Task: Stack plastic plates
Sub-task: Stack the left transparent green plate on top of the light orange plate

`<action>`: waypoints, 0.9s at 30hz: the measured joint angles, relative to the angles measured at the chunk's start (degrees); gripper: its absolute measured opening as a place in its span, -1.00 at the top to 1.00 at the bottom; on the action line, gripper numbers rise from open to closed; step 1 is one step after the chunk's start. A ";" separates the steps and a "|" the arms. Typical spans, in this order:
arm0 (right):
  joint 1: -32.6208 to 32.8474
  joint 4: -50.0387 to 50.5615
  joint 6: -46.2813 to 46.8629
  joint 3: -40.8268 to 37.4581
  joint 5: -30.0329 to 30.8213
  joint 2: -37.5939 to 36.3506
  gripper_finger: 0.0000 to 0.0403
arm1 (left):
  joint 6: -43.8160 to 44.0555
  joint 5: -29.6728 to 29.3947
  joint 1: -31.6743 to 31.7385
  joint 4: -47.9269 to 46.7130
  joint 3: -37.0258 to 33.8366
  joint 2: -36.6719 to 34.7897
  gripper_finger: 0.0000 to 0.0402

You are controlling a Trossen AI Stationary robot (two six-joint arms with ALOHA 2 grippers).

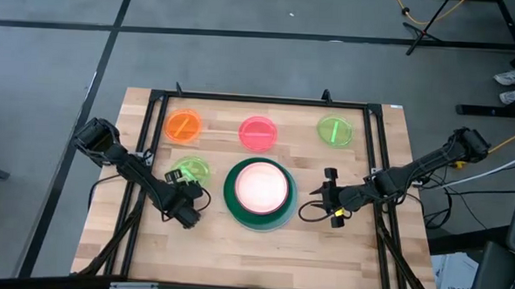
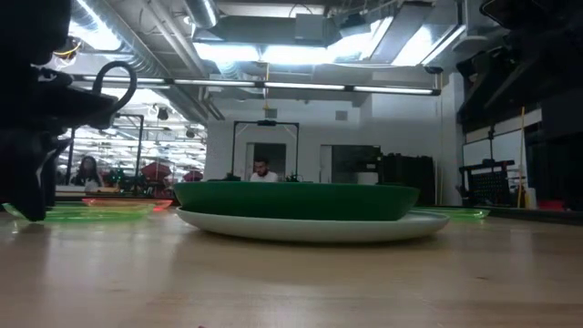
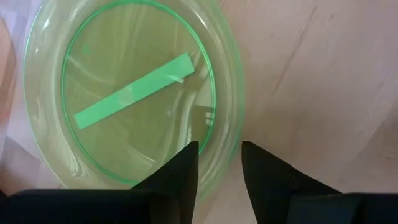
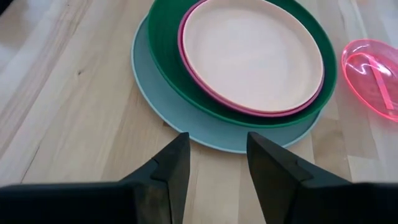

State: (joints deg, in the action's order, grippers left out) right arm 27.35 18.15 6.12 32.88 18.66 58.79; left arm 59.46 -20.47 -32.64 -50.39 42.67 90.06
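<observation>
1. Reaching from the left of the high view, the left gripper (image 1: pixel 187 213) sits at the lower right edge of the nearer neon green plate (image 1: pixel 190 170), left of centre in that frame. Its wrist view shows the two fingers (image 3: pixel 184 174) parted by a narrow gap and holding nothing, with the plate's rim (image 3: pixel 225 124) lying just ahead of that gap.
2. Judging from that, the coming move turns on the rim lining up with the gap: the plate lies ahead and to the left of the claw, and the green strip (image 3: pixel 134 90) across the plate runs slantwise to the fingers.
3. Waiting at centre right, the right gripper (image 1: pixel 329 198) hangs just beside the stack, its fingers apart and empty in its wrist view.
4. That stack stands at frame centre: peach plate (image 1: pixel 259 185) on magenta (image 4: pixel 249 107), on dark green (image 1: pixel 230 194), on pale blue (image 4: pixel 186 121).
5. Along the upper row lie the orange plate (image 1: pixel 183 126), the pink plate (image 1: pixel 257 133) and the second neon green plate (image 1: pixel 335 130), all well apart from both claws.
6. The left arm is plainly the nearer to the small green plate.
</observation>
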 joint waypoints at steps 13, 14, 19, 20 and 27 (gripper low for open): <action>0.00 0.00 0.00 0.00 1.46 0.02 0.26 | -2.45 -0.27 0.00 0.43 -0.19 0.02 0.87; 0.00 0.00 -0.01 0.00 1.46 0.02 0.26 | -2.80 -0.40 0.00 0.50 -0.19 0.02 0.91; 0.00 0.03 0.01 0.00 1.45 0.02 0.26 | -3.08 -1.55 0.00 0.52 -0.21 0.02 0.98; 0.00 0.02 0.01 0.00 1.46 0.02 0.26 | -3.06 -1.55 0.00 0.52 -0.21 0.02 0.98; 0.00 0.02 0.01 0.00 1.43 0.02 0.26 | -3.06 -2.06 0.00 0.50 0.43 0.04 0.99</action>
State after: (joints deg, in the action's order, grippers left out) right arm 27.35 18.17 6.13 32.88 20.10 58.81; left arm 56.40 -22.53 -32.64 -49.89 43.10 90.11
